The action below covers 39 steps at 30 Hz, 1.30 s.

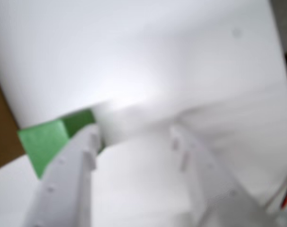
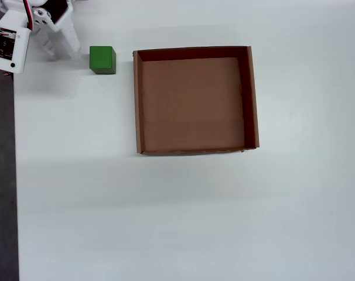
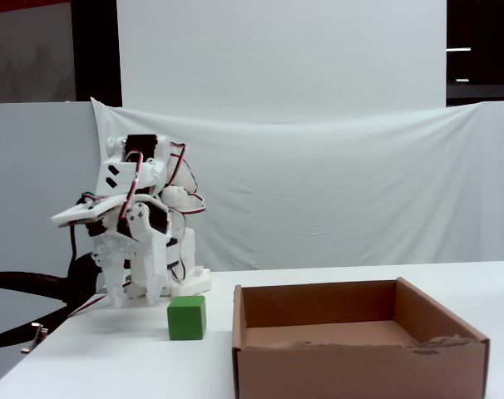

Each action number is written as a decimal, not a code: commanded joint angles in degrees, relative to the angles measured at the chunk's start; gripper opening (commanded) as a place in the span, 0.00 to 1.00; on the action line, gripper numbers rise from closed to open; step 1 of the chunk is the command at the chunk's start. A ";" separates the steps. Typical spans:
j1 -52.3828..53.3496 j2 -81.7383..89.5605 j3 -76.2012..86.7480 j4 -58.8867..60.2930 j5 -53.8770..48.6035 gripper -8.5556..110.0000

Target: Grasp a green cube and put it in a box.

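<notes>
1. A small, solid, bright-green cube with matte faces [image 2: 102, 59] sits on the white counter [image 2: 183, 216], just left of the shallow, square, brown cardboard box [image 2: 138, 105] in the overhead view; a narrow strip of counter separates them.
2. In the fixed view the green cube [image 3: 186, 317] stands in front of the arm's base and left of the box [image 3: 352, 370], flat on the counter [image 3: 111, 357].
3. The box is empty, its plain bottom bare in the overhead view.
4. The white two-finger claw [image 2: 63, 48] is at the top left corner of the overhead view, just left of the cube and not touching it.
5. In the blurred wrist view the claw [image 1: 134, 137] has its fingers spread, with bare white counter [image 1: 134, 56] between them; the cube [image 1: 51, 139] shows beside and partly behind the left finger, outside the gap.
6. The white arm [image 3: 135, 241], with red and black wires, is folded low over its base in the fixed view.
</notes>
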State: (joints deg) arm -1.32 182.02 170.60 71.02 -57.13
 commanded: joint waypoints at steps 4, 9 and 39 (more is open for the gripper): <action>-0.26 0.35 -0.26 -0.26 1.76 0.25; -0.26 0.35 -0.26 -0.26 1.76 0.25; -4.66 0.35 -0.26 -0.44 2.11 0.27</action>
State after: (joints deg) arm -5.36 182.02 170.60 70.84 -55.37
